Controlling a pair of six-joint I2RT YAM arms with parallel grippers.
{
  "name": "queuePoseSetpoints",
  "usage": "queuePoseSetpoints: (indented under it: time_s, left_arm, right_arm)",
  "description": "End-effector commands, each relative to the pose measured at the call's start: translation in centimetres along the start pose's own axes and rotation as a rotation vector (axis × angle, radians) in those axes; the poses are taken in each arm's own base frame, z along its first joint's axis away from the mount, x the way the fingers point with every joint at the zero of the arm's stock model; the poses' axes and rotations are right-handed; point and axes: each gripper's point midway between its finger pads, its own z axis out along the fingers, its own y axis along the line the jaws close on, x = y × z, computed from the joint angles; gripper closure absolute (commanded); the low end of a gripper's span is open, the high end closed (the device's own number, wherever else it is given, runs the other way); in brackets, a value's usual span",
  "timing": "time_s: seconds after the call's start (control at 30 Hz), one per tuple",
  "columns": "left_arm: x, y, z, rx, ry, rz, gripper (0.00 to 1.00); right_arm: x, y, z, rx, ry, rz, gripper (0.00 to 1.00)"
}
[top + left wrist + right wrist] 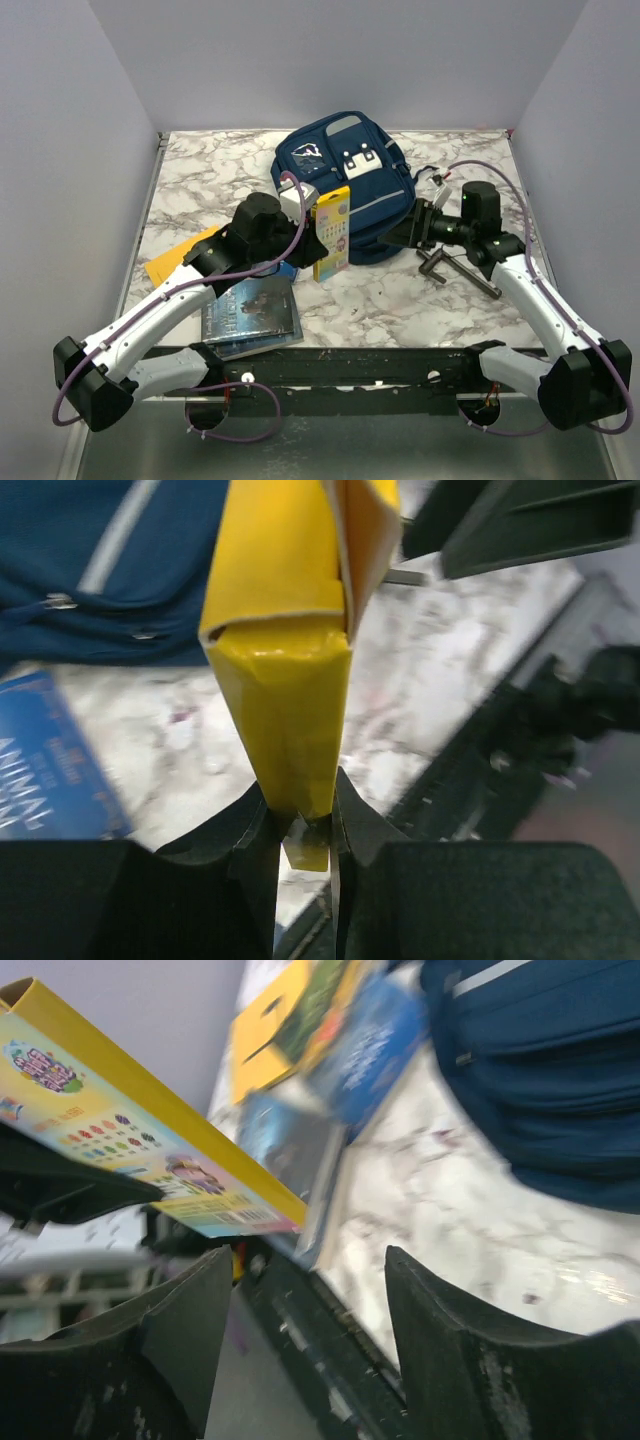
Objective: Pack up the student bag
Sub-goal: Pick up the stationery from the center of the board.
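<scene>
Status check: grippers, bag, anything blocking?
Left gripper shut on yellow box, in front of the backpack. Right gripper open, empty, beside it. Box not yet inside. Books lie by left arm.

Left arm (165, 305): white link shells are seen between black joint housings.
Right arm (535, 300): the same white shells and black joints are shown; a green light (467, 208) is lit near the wrist.
Cables (302, 222): purple, looped along each arm.
Left fingers (250, 840): matte black, curved at the tips.
Right fingers (170, 1340): matte black, scuffed.
</scene>
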Motion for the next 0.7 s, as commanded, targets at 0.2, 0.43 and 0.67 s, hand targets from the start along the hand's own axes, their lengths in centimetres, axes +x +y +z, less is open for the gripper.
queuePoseSetpoints:
  time_s: [0.2, 0.43, 0.67]
  left_arm:
    - [-0.5, -9.4, -5.2, 0.826, 0.024, -0.120, 0.81]
    - [-0.4, -9.8, -5.0, 0.887, 0.072, -0.147, 0.81]
    - [-0.7, -9.5, -4.4, 0.886, 0.085, -0.164, 0.81]
  right_arm:
    - [7.2, 8.7, -0.7, -0.596, 0.285, -0.114, 0.29]
    - [8.5, 10.2, -2.1, -0.723, 0.292, -0.060, 0.43]
    - [9.6, 11.3, -4.2, -0.846, 0.270, -0.021, 0.53]
